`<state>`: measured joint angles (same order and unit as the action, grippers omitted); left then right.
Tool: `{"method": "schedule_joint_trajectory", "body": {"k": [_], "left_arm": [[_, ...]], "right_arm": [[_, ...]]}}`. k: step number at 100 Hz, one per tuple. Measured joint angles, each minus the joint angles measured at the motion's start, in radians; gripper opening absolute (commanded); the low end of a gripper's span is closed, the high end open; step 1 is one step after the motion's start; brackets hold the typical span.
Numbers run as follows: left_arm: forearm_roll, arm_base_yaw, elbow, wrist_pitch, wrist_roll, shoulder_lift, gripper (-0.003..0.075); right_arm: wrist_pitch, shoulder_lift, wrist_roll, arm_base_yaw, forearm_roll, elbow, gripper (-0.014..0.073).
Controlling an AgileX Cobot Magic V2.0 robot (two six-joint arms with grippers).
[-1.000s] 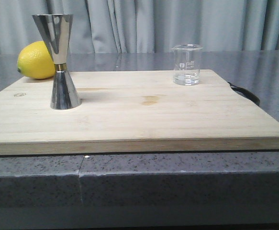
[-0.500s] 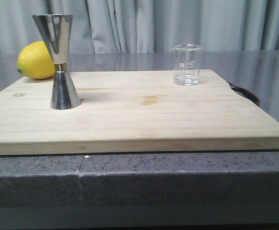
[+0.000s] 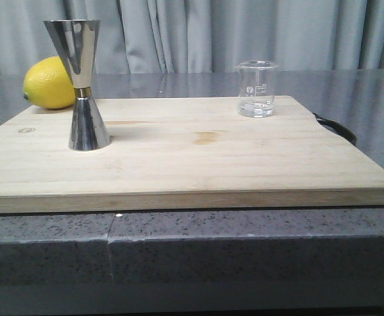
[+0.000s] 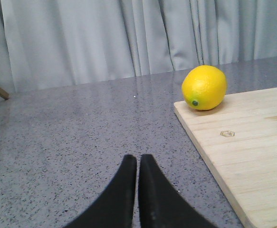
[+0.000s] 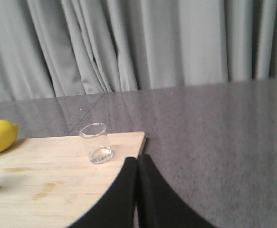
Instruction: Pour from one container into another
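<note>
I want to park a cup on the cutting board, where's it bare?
The wide middle and near strip of the cutting board, between the jigger and the beaker, is bare. The far-left corner is crowded by the lemon behind the jigger.

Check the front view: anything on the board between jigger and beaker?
Nothing: bare cutting board runs between the jigger and the beaker, apart from a faint stain, seen in the front view.

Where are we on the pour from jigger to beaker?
The jigger and the glass beaker both stand upright and apart on the cutting board. Whether either holds liquid cannot be told. Nothing is in hand: the left gripper and right gripper are shut and empty, off the board. That fits both before a pour and after one.
</note>
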<state>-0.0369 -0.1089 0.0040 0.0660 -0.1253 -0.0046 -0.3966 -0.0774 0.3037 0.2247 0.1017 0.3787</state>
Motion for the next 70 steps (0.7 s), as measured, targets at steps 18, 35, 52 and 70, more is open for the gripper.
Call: {"method": "schedule_joint_trajectory", "body": {"k": [18, 35, 52, 70], "left_arm": [[0.0, 0.0, 0.0, 0.0, 0.0, 0.0, -0.0019], [0.0, 0.0, 0.0, 0.002, 0.0, 0.0, -0.0019], [0.0, 0.0, 0.0, 0.003, 0.0, 0.0, -0.0019], [0.0, 0.0, 0.0, 0.008, 0.0, 0.0, -0.0019]], "right_arm": [[0.01, 0.0, 0.144, -0.013, 0.086, -0.118, -0.0048], [0.062, 0.015, 0.138, -0.101, 0.096, -0.203, -0.0048], [0.108, 0.079, 0.13, -0.17, 0.075, -0.279, -0.0048], [0.133, 0.088, 0.055, -0.182, 0.022, -0.367, -0.0048]]}}
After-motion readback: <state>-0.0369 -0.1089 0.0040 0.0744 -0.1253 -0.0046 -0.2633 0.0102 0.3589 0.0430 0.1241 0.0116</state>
